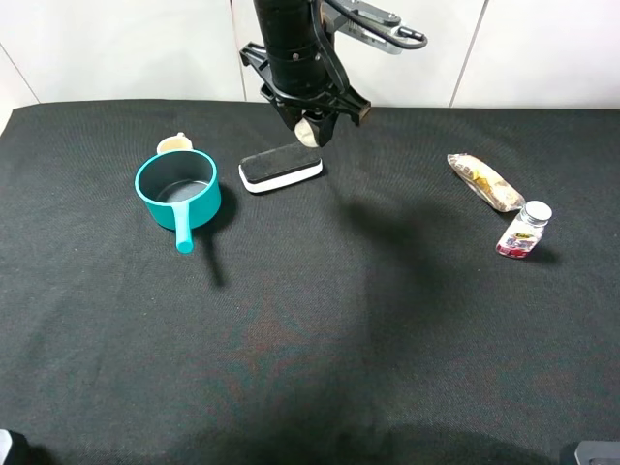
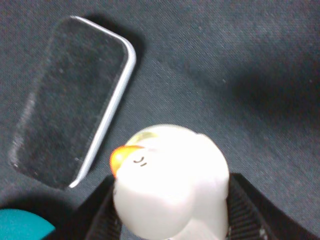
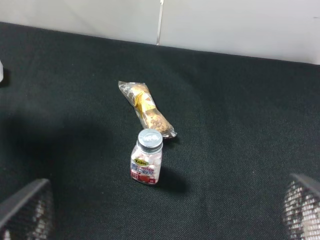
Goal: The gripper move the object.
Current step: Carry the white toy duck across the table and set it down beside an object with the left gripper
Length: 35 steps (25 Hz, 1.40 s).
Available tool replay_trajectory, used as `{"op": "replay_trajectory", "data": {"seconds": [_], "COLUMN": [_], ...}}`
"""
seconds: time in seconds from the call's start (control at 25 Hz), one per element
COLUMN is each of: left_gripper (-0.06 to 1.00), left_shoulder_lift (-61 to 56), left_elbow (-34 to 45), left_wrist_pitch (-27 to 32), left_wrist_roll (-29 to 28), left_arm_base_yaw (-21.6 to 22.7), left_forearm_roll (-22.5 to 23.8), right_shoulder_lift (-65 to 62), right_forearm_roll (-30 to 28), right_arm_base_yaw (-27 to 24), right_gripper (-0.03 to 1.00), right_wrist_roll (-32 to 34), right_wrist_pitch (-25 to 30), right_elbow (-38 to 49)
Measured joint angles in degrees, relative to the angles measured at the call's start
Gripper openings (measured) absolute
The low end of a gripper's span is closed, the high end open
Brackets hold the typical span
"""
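Table cloth point(image 1: 310, 368): black, matte, finely woven; it covers the whole table.
Left gripper point(image 1: 312, 134): far centre, raised off the cloth, its ribbed black pads pinching the toy from both sides, probably to carry it.
Right gripper point(image 3: 165, 210): spread wide, holding nothing.
Pot point(image 1: 177, 189): teal, round, smooth, at far left, with its handle pointing near.
Eraser point(image 1: 281, 170): a flat rounded rectangle, black on white, just left of the raised toy.
Toy point(image 2: 170, 180): glossy white and rounded, with an orange beak.
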Motion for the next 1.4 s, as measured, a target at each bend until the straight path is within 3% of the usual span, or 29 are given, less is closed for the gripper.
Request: {"op": "replay_trajectory", "data": {"seconds": [0.64,1.4], "left_gripper": [0.51,0.51], "left_shoulder_lift": [12.84,18.18], "left_elbow": [-19.25,-21.18], "left_wrist_pitch": [7.01,7.07], "left_wrist_roll": [0.78,1.71], "left_arm_base_yaw": [0.08,0.08], "left_forearm_roll": [0.0,-0.05], "right_shoulder_lift": [0.0,0.0], "right_forearm_roll": [-0.25,-0.51], "right_arm_base_yaw": [0.0,0.0], "right_gripper": [0.69,0.69], "right_wrist_roll": [0.05,0.05], "right_wrist_pitch": [0.0,0.0], "right_elbow": [0.0,0.0]}}
